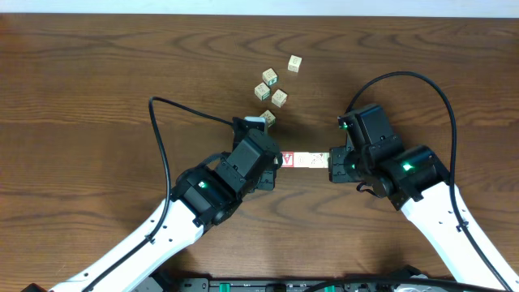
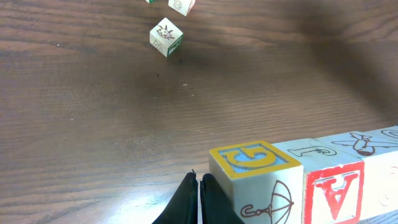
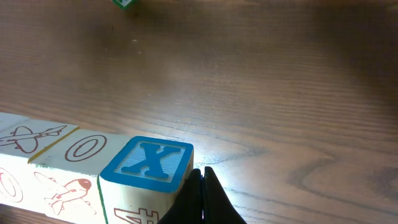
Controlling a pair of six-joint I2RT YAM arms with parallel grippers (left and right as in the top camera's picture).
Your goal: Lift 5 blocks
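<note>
Squeeze step: the row (image 1: 306,160) of five blocks is held above the table between left gripper (image 1: 274,159) and right gripper (image 1: 332,162), both with fingers pinched together and set against its ends. Next, I think, both arms must stay level with steady inward pressure.

Far side: five loose cubes (image 1: 279,98) lie scattered just beyond my block row (image 1: 306,160), crowding that approach.
Row ends: left gripper (image 1: 277,160) and right gripper (image 1: 330,162) occupy both.
Near side: open tabletop (image 1: 304,223) between my arms.
</note>
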